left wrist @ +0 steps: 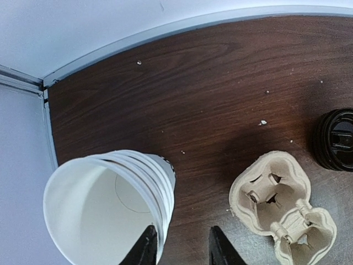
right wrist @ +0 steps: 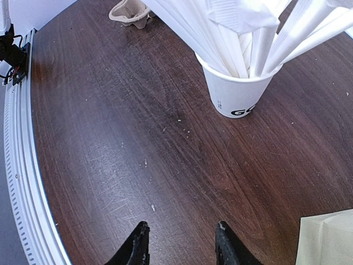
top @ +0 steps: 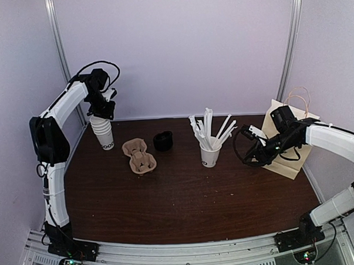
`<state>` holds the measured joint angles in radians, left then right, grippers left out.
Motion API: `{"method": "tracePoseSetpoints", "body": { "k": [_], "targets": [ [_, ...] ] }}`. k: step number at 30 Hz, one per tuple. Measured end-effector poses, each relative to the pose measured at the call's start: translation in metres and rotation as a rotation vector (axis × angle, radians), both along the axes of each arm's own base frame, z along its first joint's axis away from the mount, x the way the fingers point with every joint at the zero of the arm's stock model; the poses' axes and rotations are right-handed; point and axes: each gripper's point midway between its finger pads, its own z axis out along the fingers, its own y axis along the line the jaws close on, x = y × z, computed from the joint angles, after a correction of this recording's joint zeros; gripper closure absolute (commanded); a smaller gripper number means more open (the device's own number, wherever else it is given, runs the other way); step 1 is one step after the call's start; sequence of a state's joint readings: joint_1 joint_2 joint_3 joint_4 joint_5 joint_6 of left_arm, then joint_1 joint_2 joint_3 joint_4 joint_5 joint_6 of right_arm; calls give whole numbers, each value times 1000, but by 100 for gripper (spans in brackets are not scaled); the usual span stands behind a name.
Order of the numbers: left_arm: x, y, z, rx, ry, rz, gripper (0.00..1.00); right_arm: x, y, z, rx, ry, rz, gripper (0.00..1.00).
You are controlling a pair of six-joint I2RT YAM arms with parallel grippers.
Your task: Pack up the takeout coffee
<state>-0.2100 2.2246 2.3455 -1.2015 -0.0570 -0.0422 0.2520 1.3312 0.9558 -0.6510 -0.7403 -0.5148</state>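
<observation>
The takeout coffee is out of view. A stack of lidless white cups (top: 103, 133) stands at the far left of the table. My left gripper (top: 104, 114) hangs right over that stack. In the left wrist view the left gripper (left wrist: 183, 248) is open: one of its fingers (left wrist: 145, 245) sits at the rim of the top cup (left wrist: 105, 210), the other stands apart over bare wood. My right gripper (right wrist: 181, 245) is open above the table, nothing between its fingers, to the right of the straw cup (right wrist: 237, 94). From above, the right gripper (top: 249, 150) sits beside the paper bag.
A brown pulp cup carrier (top: 138, 156) lies left of centre, with black lids (top: 162, 141) just behind it. The white cup of long straws (top: 210, 154) stands mid-table. A tan paper bag (top: 289, 140) with handles stands at the right edge, behind my right arm.
</observation>
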Motion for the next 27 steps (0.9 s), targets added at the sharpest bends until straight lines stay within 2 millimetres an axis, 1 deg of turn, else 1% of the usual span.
{"method": "tracePoseSetpoints", "body": {
  "k": [3,6,13,19,23,25,27],
  "targets": [
    [1,2,-6,16,10,7,67,0,0,0,0,-2,1,59],
    [2,4,-6,22,7,11,67,0,0,0,0,-4,2,58],
    [4,9,-5,33,2,23,73,1,0,0,0,-6,1,58],
    [5,16,-8,31,8,43,84,1,0,0,0,-6,2,58],
    [6,20,-8,29,9,54,96,1,0,-1,-1,-1,2,58],
    [6,20,-8,28,9,56,100,1,0,-3,-3,3,2,58],
    [5,20,-8,29,12,56,100,1,0,-4,-3,6,2,58]
  ]
}}
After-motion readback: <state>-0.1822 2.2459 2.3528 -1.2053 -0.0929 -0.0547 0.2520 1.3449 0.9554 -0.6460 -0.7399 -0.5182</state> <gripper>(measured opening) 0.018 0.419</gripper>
